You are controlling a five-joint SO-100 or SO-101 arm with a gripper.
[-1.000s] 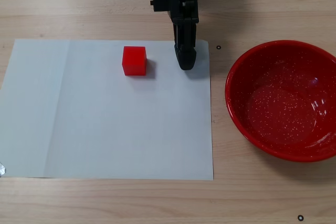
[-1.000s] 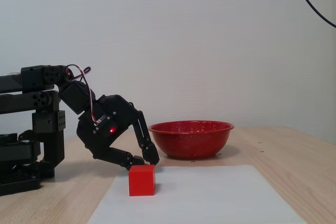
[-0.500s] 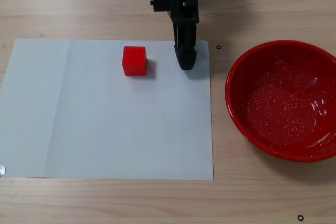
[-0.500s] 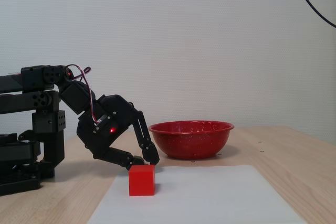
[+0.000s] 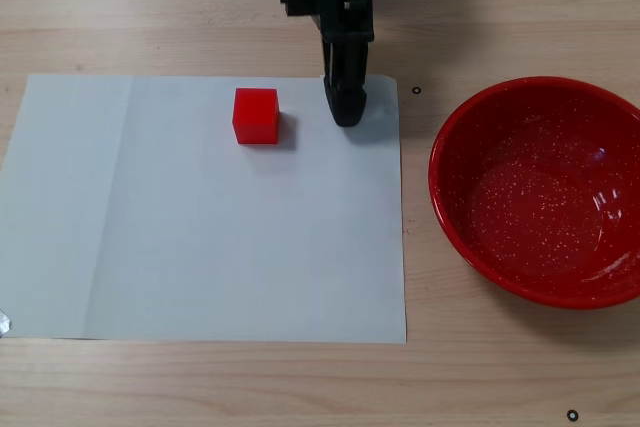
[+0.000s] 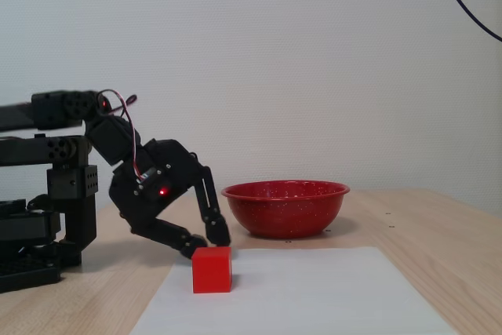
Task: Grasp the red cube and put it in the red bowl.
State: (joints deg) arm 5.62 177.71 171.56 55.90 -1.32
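I see the jaws pressed together and gripping nothing, tips low over the white paper sheet (image 5: 200, 217) on the wooden worktop (image 5: 500, 7). In a fixed view from above, the red cube (image 5: 255, 115) sits on the paper just left of the gripper (image 5: 347, 115), apart from it. The red bowl (image 5: 545, 192) stands well off to the right in that view, empty.

From the side, the cube (image 6: 212, 269) lies nearer the camera than the gripper (image 6: 210, 239).

You have even, bright indoor light in both fixed views, sharp across each frame, with no blur or edge distortion. Soft short shadows fall right of the red cube (image 5: 255, 115) and gripper (image 5: 347, 115). Small white glare spots sit inside the glossy red bowl (image 5: 610, 202).
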